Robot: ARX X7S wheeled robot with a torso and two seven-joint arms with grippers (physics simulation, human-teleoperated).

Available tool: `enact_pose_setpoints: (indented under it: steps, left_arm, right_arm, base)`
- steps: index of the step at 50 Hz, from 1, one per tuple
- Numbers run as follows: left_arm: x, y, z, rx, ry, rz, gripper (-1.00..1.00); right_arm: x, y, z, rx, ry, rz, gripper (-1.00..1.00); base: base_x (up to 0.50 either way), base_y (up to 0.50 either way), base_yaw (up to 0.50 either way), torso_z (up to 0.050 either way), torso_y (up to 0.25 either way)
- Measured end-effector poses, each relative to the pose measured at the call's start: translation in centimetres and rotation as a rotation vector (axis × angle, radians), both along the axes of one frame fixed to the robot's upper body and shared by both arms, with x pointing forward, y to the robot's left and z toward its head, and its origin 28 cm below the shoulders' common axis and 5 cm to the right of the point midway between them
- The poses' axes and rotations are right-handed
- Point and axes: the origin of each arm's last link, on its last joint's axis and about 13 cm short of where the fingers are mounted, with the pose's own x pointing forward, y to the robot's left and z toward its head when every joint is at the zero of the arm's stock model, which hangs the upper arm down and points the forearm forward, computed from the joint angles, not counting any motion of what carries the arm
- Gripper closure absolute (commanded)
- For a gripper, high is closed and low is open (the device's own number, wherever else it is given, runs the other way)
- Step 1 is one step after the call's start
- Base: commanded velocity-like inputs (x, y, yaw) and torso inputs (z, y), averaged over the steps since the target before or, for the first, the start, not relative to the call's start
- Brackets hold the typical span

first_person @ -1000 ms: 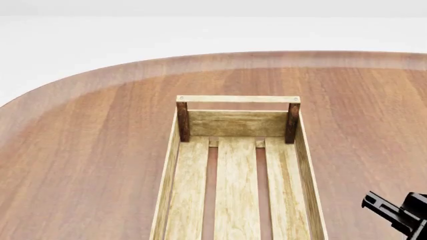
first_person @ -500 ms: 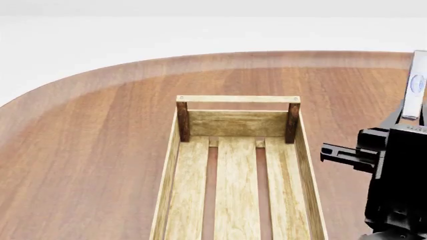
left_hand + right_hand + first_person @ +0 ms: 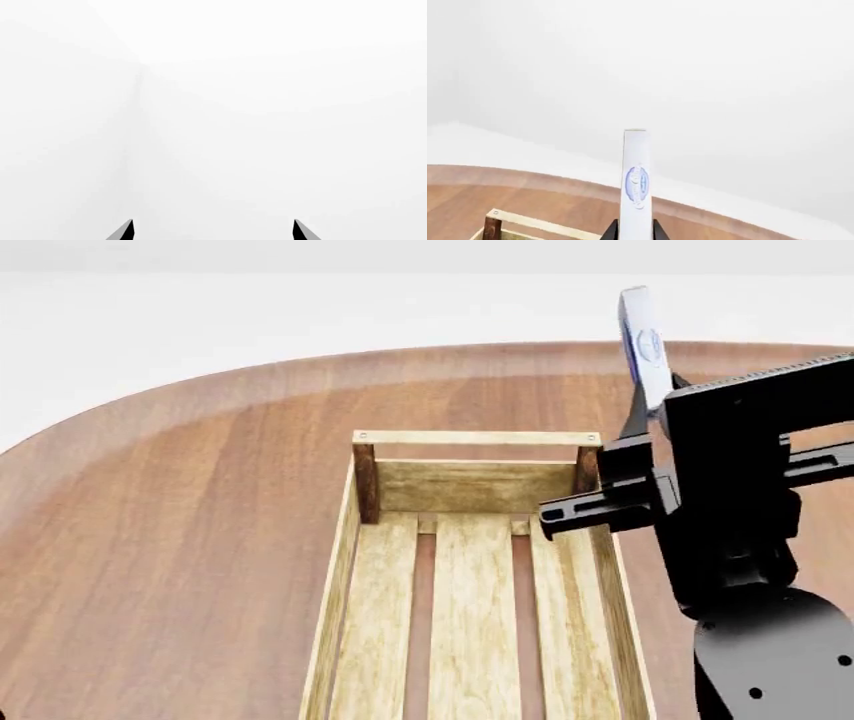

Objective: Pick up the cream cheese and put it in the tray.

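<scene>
The cream cheese [image 3: 641, 345], a thin pale box with a blue oval logo, stands on edge in the air above the tray's far right corner, clamped in my right gripper [image 3: 646, 410]. In the right wrist view the cream cheese [image 3: 636, 185] rises between the two dark fingertips of the right gripper [image 3: 635, 231], which press on both its faces. The tray [image 3: 474, 439], a long light-wood crate with dark corner posts, lies on the table below. My left gripper [image 3: 213, 231] shows only two spread fingertips against blank white, nothing between them.
The round brown wooden table [image 3: 174, 520] carries the tray lengthwise down the middle. Its curved far edge meets white floor. My black right arm [image 3: 747, 570] hangs over the tray's right side rail.
The right arm has risen and swung left from the frame's right edge, carrying the cream cheese from beside the tray to above its far right corner. The tray has not moved.
</scene>
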Motion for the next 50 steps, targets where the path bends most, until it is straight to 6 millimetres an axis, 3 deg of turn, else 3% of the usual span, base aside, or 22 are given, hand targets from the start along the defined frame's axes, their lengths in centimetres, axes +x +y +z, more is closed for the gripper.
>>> enact_pose_setpoints:
  steps: [19,32,50]
  left_arm:
    - [0.0,-0.1,0.0,0.006,-0.001,0.002,-1.0]
    - [0.0,-0.1,0.0,0.008,-0.002,0.002,-1.0]
    - [0.0,-0.2,-0.1,0.012,0.0,-0.002,-1.0]
  right_arm:
    - [2.5,0.3,2.2,-0.065,0.077,0.208,1.0]
    - [3.2,0.7,3.2,-0.096,0.131,0.414,1.0]
    - [5.4,0.5,6.7,-0.157,0.306,0.538,1.0]
  base:
    - [0.0,0.0,0.0,0.0,0.001]
    - [0.0,0.0,0.0,0.0,0.001]
    - [0.0,0.0,0.0,0.0,0.001]
